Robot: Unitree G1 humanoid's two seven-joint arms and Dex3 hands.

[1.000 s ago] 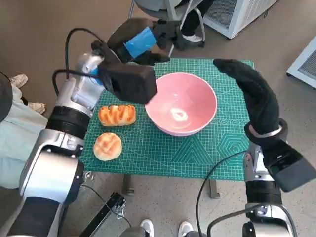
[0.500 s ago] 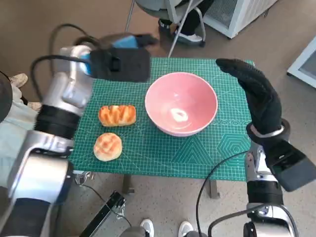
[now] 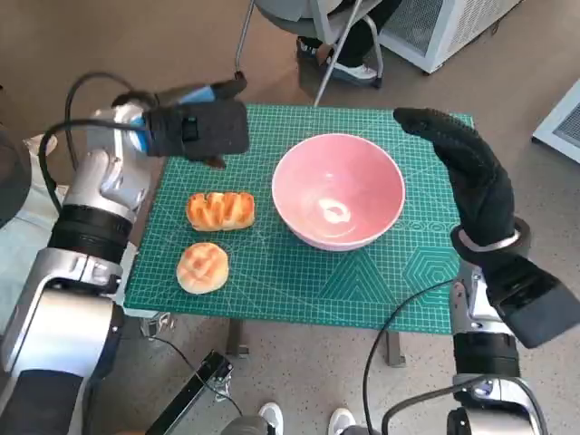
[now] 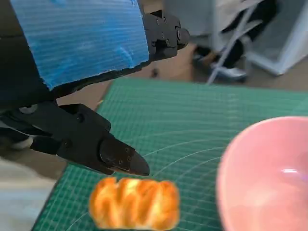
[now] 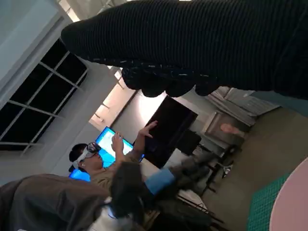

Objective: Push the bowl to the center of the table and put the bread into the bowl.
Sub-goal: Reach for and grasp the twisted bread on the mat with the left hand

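Observation:
The pink bowl point(image 3: 338, 188) stands empty on the green mat point(image 3: 299, 276), a little right of the middle. An oblong braided bread point(image 3: 220, 209) lies left of it, with a round bun point(image 3: 202, 268) nearer the front edge. My left hand point(image 3: 210, 93) hovers over the far left part of the mat, beyond the oblong bread, fingers apart and holding nothing. In the left wrist view its fingertips point(image 4: 122, 160) hang just above that bread point(image 4: 134, 204), with the bowl point(image 4: 269, 178) beside it. My right hand point(image 3: 464, 169) stands flat and empty beside the bowl's right rim.
A chair and a person's feet point(image 3: 349, 56) are beyond the table's far edge. A white unit point(image 3: 435, 27) stands at the back right. A black cable point(image 3: 186, 394) lies on the floor in front. The right wrist view shows a person point(image 5: 96, 161) wearing a headset.
My left arm has swung left, away from the bowl's rim, and the hand now hangs over the far left of the mat. The bowl, breads and right hand keep their places.

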